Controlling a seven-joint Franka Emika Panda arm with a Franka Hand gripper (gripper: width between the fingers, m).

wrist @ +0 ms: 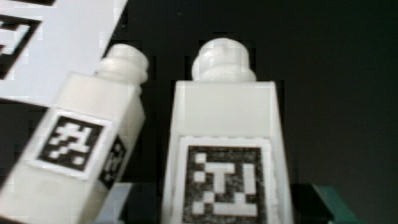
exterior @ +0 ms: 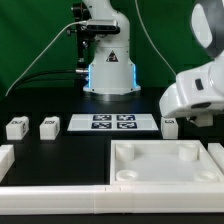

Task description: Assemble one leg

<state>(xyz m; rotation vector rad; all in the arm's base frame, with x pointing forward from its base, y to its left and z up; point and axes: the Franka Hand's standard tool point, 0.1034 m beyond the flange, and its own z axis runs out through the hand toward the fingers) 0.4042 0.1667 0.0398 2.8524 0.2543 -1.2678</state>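
Note:
In the wrist view a white leg [wrist: 222,140] with a rounded peg on its end and a black-and-white tag stands between my gripper's [wrist: 228,203] fingers [wrist: 128,200]. The jaws press on its two sides, shut on it. A second leg [wrist: 89,130] leans close beside it, with a clear gap between them. In the exterior view the gripper [exterior: 180,119] hangs low over the table at the right, on a leg [exterior: 170,126] that it partly hides. Two more legs [exterior: 16,127] [exterior: 48,127] stand at the exterior view's left.
The marker board [exterior: 112,123] lies in the middle, and its corner [wrist: 45,40] shows in the wrist view. A large white tray-like piece with corner sockets [exterior: 165,178] lies in front of the gripper. White rails [exterior: 50,195] border the front. The arm's base [exterior: 108,70] stands behind.

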